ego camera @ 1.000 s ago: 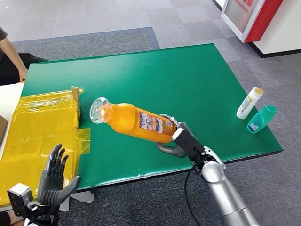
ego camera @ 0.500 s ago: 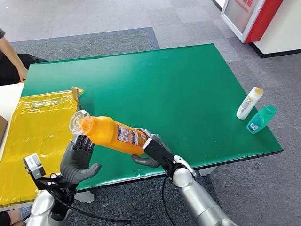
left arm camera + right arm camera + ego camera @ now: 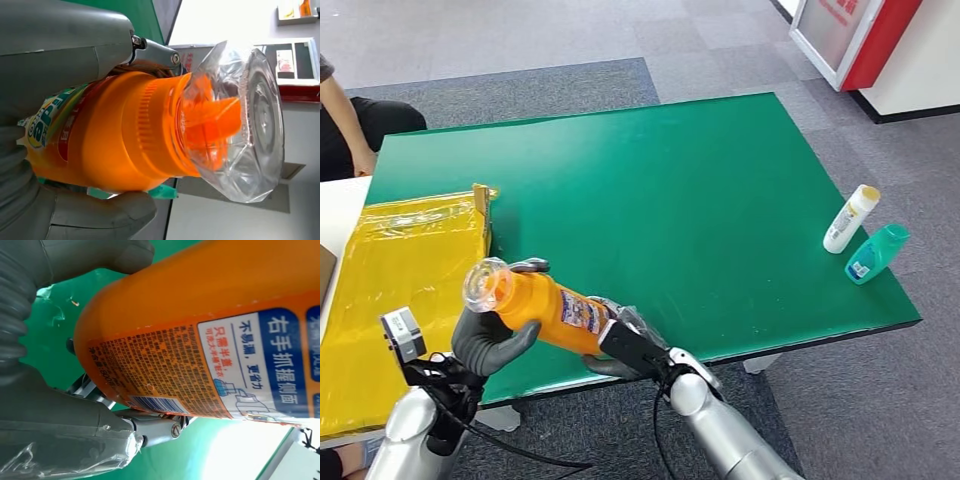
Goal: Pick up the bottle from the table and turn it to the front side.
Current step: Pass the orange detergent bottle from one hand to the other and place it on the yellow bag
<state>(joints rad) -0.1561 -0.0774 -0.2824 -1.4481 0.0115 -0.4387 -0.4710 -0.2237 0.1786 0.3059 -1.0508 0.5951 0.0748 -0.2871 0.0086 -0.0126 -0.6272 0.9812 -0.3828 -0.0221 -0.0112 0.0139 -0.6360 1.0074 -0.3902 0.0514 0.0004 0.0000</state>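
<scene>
Bottle now shared between both hands, above the near table edge.

Within the last second the bottle (image 3: 546, 305) has been carried from over the table (image 3: 682, 190) toward the robot, and the left hand (image 3: 490, 335) has been raised and closed round its neck just below the clear cap (image 3: 484, 283). The base end is gripped by the right hand (image 3: 622, 345), fingers wrapped round the body. The bottle is held off the table, tilted, cap end higher. A handover or a two-handed turn is judged to be under way; the back label is seen in the right wrist view.
</scene>
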